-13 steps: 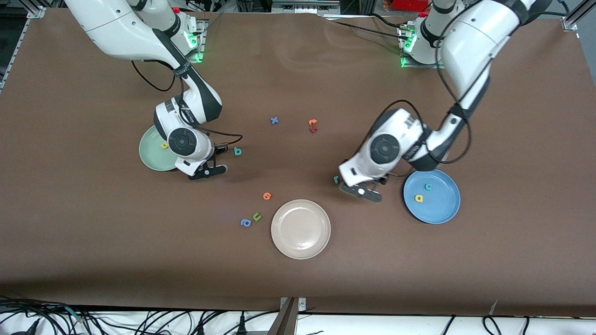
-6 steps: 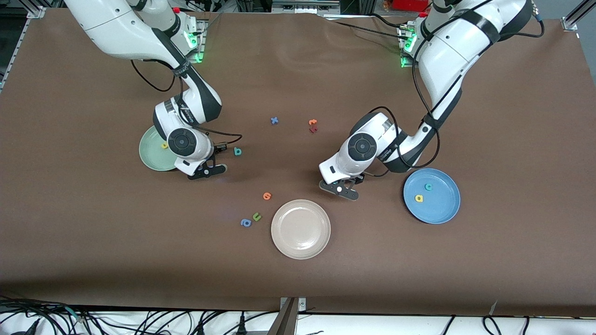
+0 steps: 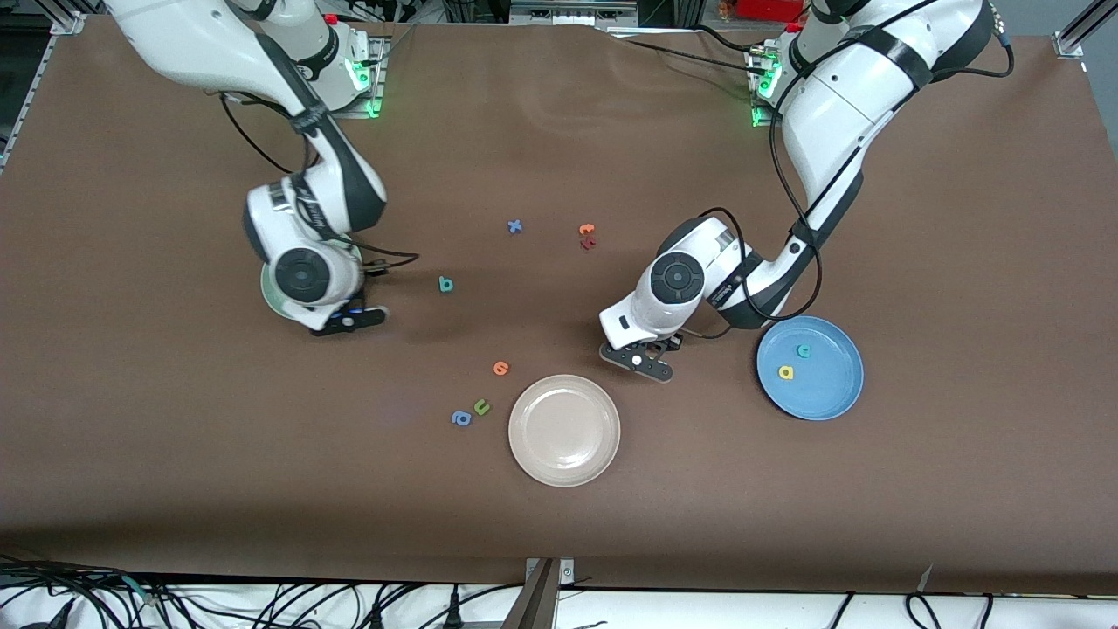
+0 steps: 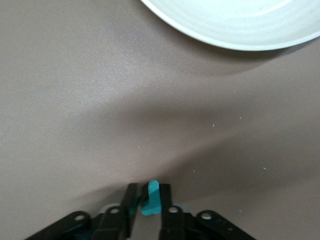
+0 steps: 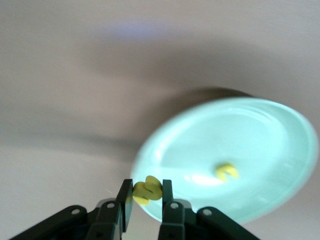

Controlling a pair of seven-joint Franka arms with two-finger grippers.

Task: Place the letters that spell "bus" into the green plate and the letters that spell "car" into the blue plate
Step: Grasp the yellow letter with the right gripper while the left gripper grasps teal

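**Only right gripper now loaded**

Left gripper is still closing on the teal r, low over the table by the beige plate. Right gripper has swung back to the green plate's rim, pinching the yellow s; u lies inside. b remains on the table.
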